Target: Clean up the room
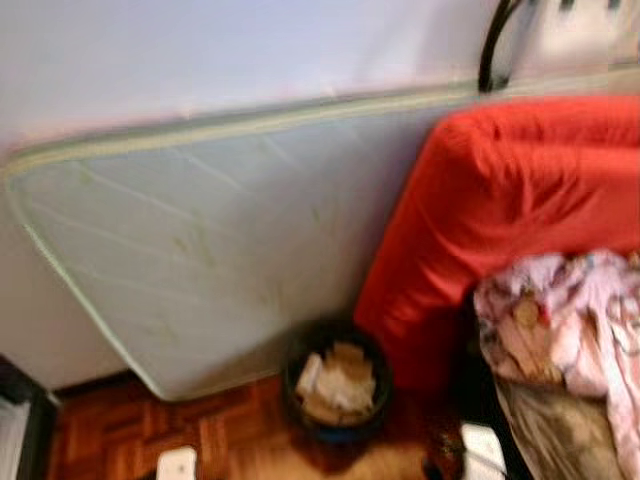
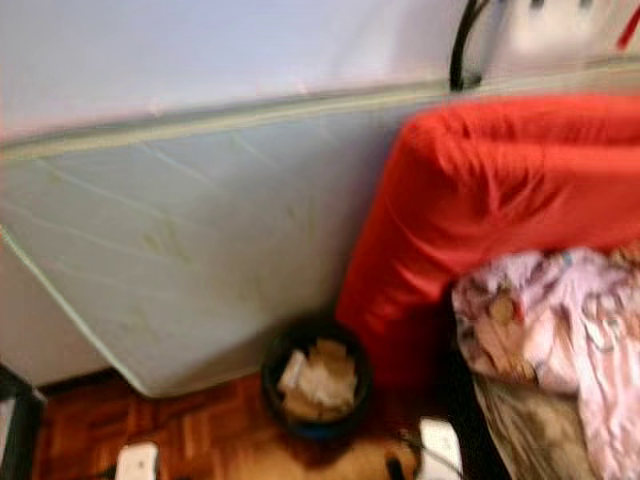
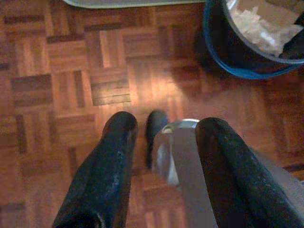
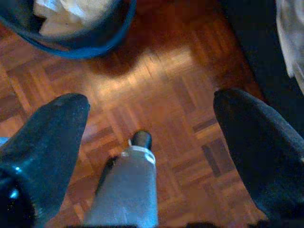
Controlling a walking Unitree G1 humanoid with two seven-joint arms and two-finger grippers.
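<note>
A dark round bin [image 1: 335,385] full of crumpled paper and cardboard stands on the parquet floor [image 1: 230,430], at the foot of a pale mattress [image 1: 210,240] that leans on the wall. My left gripper [image 3: 166,122] hangs low over the floor with its black fingers [image 3: 109,171] open, and the bin's blue rim [image 3: 213,52] lies just beyond it. The right gripper [image 4: 152,99] is wide open above the floor, close to the bin [image 4: 85,42]. A silver part with a black tip [image 4: 128,185] shows below between the fingers. Both head views are blurred.
A red cushioned seat [image 1: 500,210] rises to the right of the bin, with a crumpled floral cloth [image 1: 570,320] draped over something dark beside it. A black cable [image 1: 495,45] hangs on the wall above. A dark object [image 1: 20,425] stands at the far left.
</note>
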